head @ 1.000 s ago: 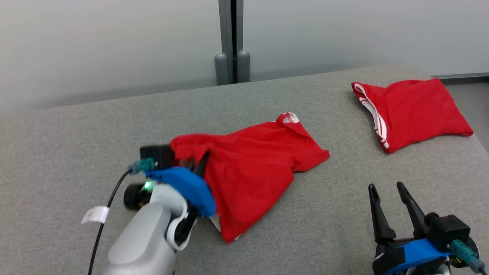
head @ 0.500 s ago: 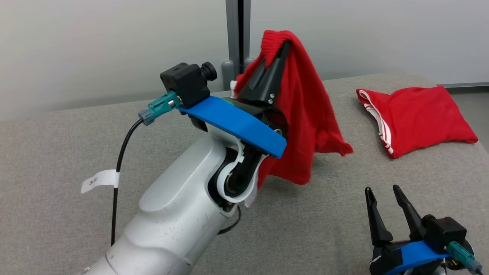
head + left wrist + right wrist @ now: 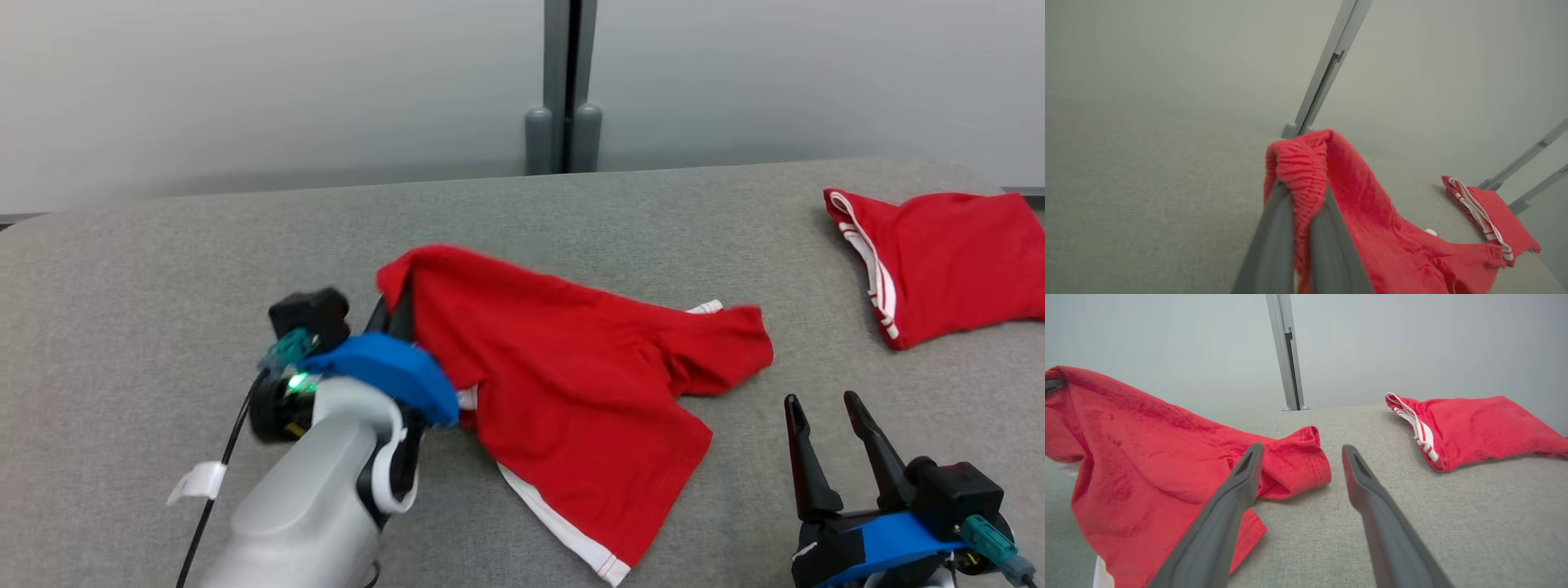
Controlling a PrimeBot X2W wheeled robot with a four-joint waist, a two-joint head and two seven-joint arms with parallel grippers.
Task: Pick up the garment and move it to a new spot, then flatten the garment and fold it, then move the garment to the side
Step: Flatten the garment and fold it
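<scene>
Left gripper (image 3: 394, 310) clenched on a ribbed edge of the red garment (image 3: 571, 367), probably the collar, but it's hard to confirm. The rest trails rumpled off to its right on the grey surface (image 3: 163, 269). Right gripper (image 3: 822, 398) spread wide and empty, with a sleeve just ahead-left of its fingers. To flatten well, pinch low and drag away from the bulk. The right should pin the far hem.

White-hemmed red garment (image 3: 571, 384), grey surface (image 3: 163, 269), red folded cloth (image 3: 955, 261) with white stripes
</scene>
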